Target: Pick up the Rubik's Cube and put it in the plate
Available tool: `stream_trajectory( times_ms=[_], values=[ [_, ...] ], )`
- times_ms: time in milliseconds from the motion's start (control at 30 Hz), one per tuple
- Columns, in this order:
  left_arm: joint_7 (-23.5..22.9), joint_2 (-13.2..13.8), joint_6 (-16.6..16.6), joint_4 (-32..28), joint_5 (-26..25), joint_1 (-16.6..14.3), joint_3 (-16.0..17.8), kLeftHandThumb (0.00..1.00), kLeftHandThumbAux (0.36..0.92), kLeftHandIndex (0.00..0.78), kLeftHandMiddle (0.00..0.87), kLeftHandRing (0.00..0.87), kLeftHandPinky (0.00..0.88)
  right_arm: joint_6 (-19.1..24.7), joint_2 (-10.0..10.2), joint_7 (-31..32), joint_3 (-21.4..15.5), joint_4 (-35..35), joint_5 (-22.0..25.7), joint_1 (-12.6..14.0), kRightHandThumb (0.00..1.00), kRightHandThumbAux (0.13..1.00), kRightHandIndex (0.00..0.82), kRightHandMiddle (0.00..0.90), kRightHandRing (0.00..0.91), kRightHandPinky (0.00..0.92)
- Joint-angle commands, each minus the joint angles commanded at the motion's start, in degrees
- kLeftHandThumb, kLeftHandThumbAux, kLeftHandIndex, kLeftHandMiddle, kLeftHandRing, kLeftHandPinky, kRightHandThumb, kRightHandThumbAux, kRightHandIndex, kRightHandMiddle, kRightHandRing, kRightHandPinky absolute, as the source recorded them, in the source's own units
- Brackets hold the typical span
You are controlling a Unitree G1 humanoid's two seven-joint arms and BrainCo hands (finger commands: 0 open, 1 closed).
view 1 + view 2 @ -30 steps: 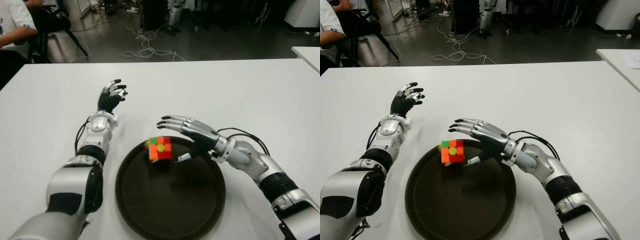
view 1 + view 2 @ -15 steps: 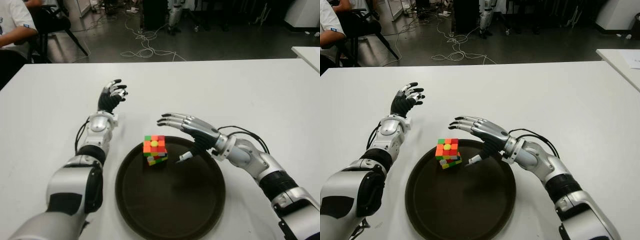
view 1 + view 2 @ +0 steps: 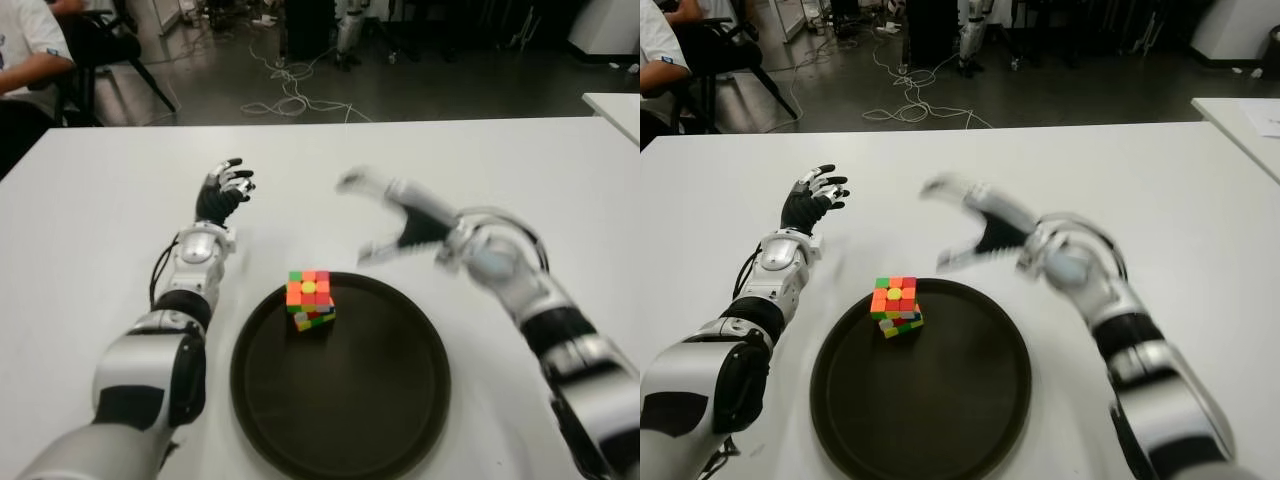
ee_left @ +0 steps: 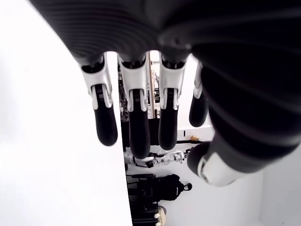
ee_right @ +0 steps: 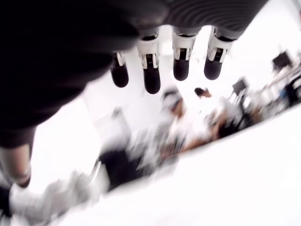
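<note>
Well, the Rubik's Cube sits inside the plate, near its far left rim, and nothing is touching it. The right robot hand is up above the tabletop beyond the plate's far edge, smeared with motion, fingers spread and empty; its own wrist view shows the fingertips hanging loose with nothing between them. The left robot hand shows off to the left of the plate, well apart from the cube, fingers relaxed and holding nothing.

To my eye the placing step is done and what is in hand is the getaway. All the next move seems to call for is taking the right arm clear without brushing the rim or the cube. The cube sits flat on the plate with its layers twisted, and a knock could shift it.
</note>
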Motion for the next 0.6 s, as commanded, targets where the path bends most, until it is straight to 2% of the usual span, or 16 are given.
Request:
stream_trajectory(
  times_ms=[67, 133, 200, 300, 433, 467, 500, 600],
  values=[
    [0.2, 0.1, 0.1, 0.0, 0.2, 0.0, -0.2, 0.449, 0.695, 0.197, 0.296, 0.309, 0.293, 1.6, 1.0, 0.3, -2.1, 3.7, 2.3, -1.6, 0.084, 0.608, 0.030, 0.101, 0.105, 0.110],
    [0.3, 0.2, 0.1, 0.1, 0.3, 0.0, -0.3, 0.435, 0.689, 0.194, 0.294, 0.307, 0.294, 4.1, 1.2, 0.1, -5.9, 7.3, 5.9, -1.7, 0.105, 0.627, 0.049, 0.131, 0.138, 0.146],
    [0.3, 0.2, 0.2, 0.1, 0.3, 0.0, -0.3, 0.429, 0.688, 0.196, 0.297, 0.308, 0.298, 6.4, 1.1, 0.4, -9.2, 9.9, 9.0, -1.7, 0.152, 0.656, 0.095, 0.189, 0.202, 0.228],
    [0.2, 0.3, 0.1, 0.1, 0.2, 0.0, -0.3, 0.439, 0.696, 0.202, 0.299, 0.309, 0.302, 9.7, 1.6, 0.9, -13.0, 11.9, 12.3, -2.3, 0.199, 0.676, 0.148, 0.247, 0.265, 0.305],
    [0.2, 0.4, 0.0, 0.0, 0.2, 0.1, -0.4, 0.451, 0.701, 0.206, 0.298, 0.309, 0.308, 13.8, 2.7, -0.7, -16.1, 12.8, 14.8, -3.3, 0.250, 0.697, 0.211, 0.294, 0.319, 0.375],
    [0.3, 0.5, 0.0, 0.1, 0.3, 0.1, -0.4, 0.453, 0.702, 0.206, 0.298, 0.310, 0.310, 16.2, 2.8, -1.6, -17.4, 13.4, 15.7, -3.4, 0.264, 0.702, 0.227, 0.304, 0.331, 0.390],
    [0.3, 0.6, 0.0, 0.1, 0.3, 0.1, -0.4, 0.448, 0.698, 0.210, 0.302, 0.315, 0.310, 17.8, 2.9, -2.2, -18.2, 13.9, 16.2, -3.4, 0.414, 0.712, 0.293, 0.329, 0.361, 0.418],
    [-0.1, 0.5, 0.1, 0.1, -0.1, 0.2, -0.1, 0.444, 0.697, 0.216, 0.306, 0.321, 0.308, 22.1, 2.2, -4.1, -19.9, 15.1, 16.6, -3.6, 0.595, 0.723, 0.374, 0.368, 0.405, 0.454]
  ],
)
